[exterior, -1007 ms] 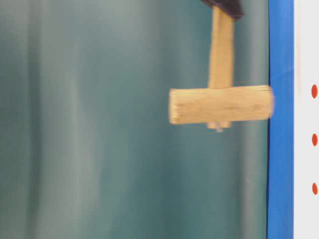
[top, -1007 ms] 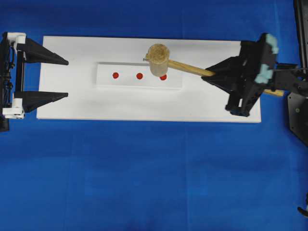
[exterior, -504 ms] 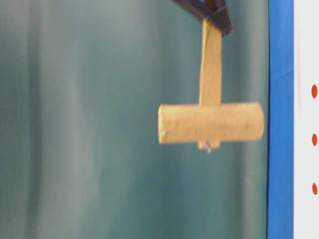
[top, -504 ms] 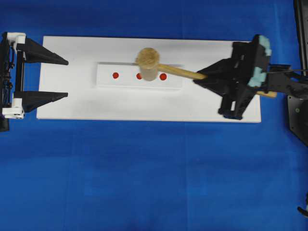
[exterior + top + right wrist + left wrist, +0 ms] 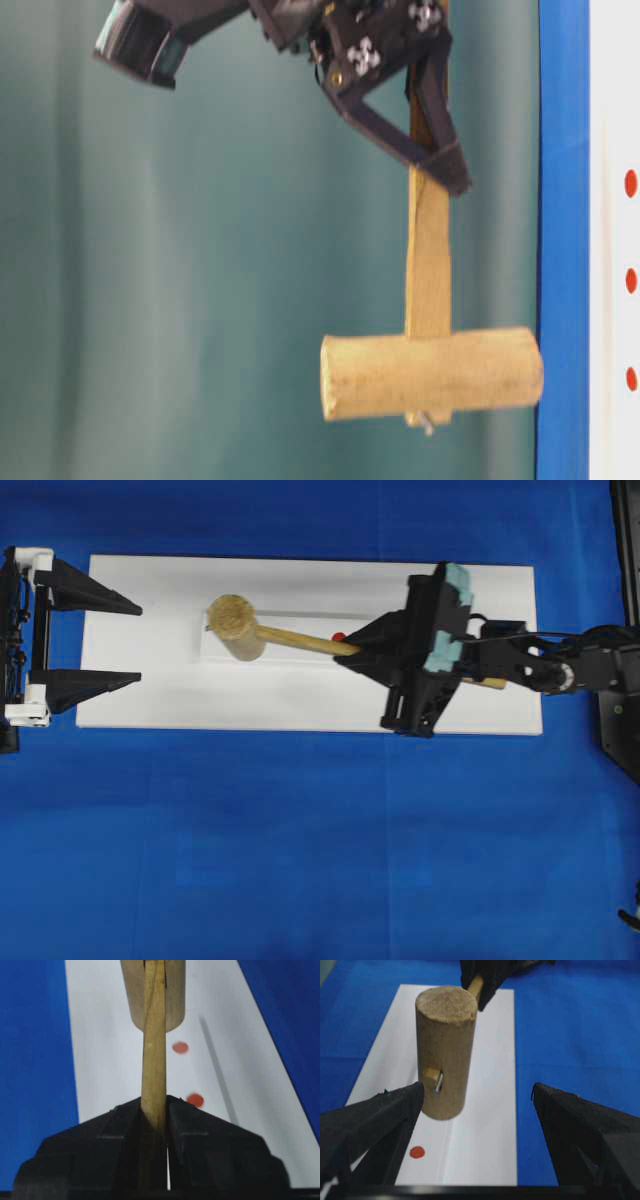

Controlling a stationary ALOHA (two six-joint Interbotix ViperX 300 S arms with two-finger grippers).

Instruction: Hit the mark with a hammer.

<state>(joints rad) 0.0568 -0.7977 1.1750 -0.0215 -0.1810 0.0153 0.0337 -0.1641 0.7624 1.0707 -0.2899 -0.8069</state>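
The hammer [image 5: 236,626] is a light wooden mallet, its head over the left end of the raised white strip [image 5: 290,656]. My right gripper [image 5: 360,650] is shut on its slim handle [image 5: 154,1035]. The head [image 5: 445,1050] hangs just beyond the nearest red mark [image 5: 417,1152], and I cannot tell whether it touches the strip. One red mark [image 5: 339,637] shows by the handle in the overhead view; two marks [image 5: 180,1047] show in the right wrist view. The table-level view shows the head [image 5: 430,375] level with the lowest mark [image 5: 630,379]. My left gripper [image 5: 140,644] is open and empty at the board's left edge.
The strip lies on a white board [image 5: 300,700] on a blue cloth [image 5: 300,840]. The left gripper's fingers [image 5: 380,1120] flank the space just in front of the hammer head. A black stand sits at the right edge [image 5: 620,720].
My right gripper has moved left along the strip with the hammer; the head went from the right mark, past the middle one, to the left end. The left arm has not moved.
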